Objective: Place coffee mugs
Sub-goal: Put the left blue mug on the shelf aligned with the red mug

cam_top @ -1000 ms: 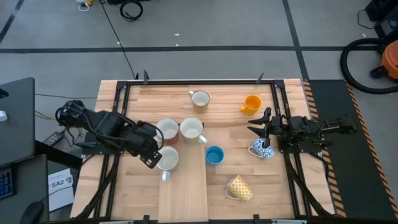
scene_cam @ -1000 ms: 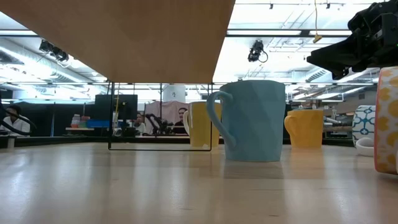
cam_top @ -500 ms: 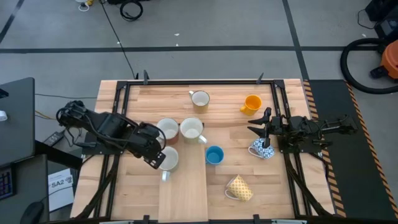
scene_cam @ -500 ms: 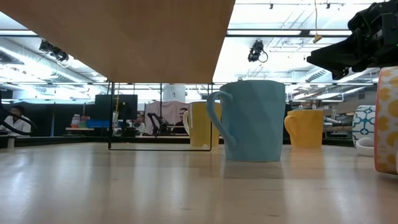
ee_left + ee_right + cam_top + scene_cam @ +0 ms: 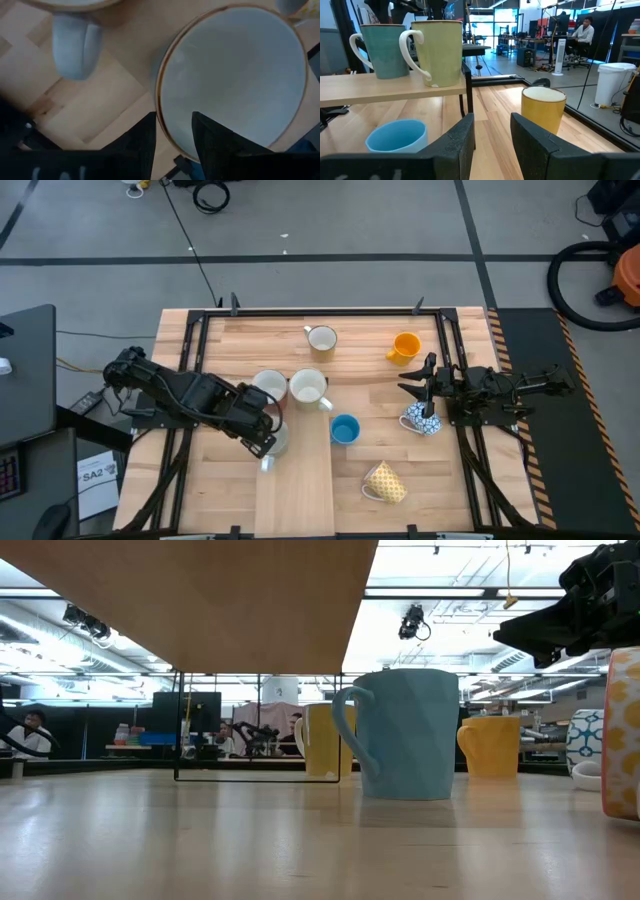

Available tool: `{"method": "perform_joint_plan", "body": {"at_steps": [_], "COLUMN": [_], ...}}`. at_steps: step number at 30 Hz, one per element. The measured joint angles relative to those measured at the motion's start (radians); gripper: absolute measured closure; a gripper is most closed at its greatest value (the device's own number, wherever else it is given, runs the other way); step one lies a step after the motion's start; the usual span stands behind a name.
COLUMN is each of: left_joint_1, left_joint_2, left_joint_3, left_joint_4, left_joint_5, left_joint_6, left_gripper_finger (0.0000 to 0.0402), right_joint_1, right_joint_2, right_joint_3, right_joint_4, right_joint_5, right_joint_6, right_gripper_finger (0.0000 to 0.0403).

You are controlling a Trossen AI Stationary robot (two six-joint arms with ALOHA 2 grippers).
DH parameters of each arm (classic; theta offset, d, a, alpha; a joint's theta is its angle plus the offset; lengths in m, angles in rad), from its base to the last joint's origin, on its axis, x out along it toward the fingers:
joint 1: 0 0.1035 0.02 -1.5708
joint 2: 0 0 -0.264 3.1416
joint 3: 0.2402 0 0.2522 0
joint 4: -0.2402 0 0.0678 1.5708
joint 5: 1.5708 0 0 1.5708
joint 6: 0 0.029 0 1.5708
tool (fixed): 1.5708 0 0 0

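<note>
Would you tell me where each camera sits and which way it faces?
High: overhead, straight down on table; left arm, right arm.
Low: tabletop height, level past blue mug; right arm.
Left wrist: into white mug; left end effector straddles rim.
Right wrist: level across table; right end effector.
Shared: low, right wrist see blue mug.

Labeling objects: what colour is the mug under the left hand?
White inside with a thin brown rim; the left wrist view shows it best.

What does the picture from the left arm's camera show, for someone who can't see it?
The left claw straddles the rim of a white mug, one finger inside and one outside. Another mug's handle lies on the wooden table nearby.
</note>
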Motion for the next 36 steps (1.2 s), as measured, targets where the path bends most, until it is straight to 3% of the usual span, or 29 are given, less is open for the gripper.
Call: {"method": "perform_joint_plan", "body": {"at_steps": [14,36], "left_joint_1": [0.049,0.143], "left_joint_2": [-0.005,-0.005], "left_joint_3": [0.0,0.0], "left_joint_4": [-0.034,-0.037], "left_joint_5": [-0.064,-0.087], "left_joint_6": [0.179,0.327], "left_gripper_finger": [0.0379,0.0358], "right_joint_1": [0.0,0.0], "right_joint_2": [0.0,0.0], "right_joint_3": [0.0,0.0], "right_joint_4": [0.001,0.001], "right_joint_5": [0.0,0.0], "right_joint_6": [0.0,0.0], "right_gripper_finger": [0.027,0.027]}}
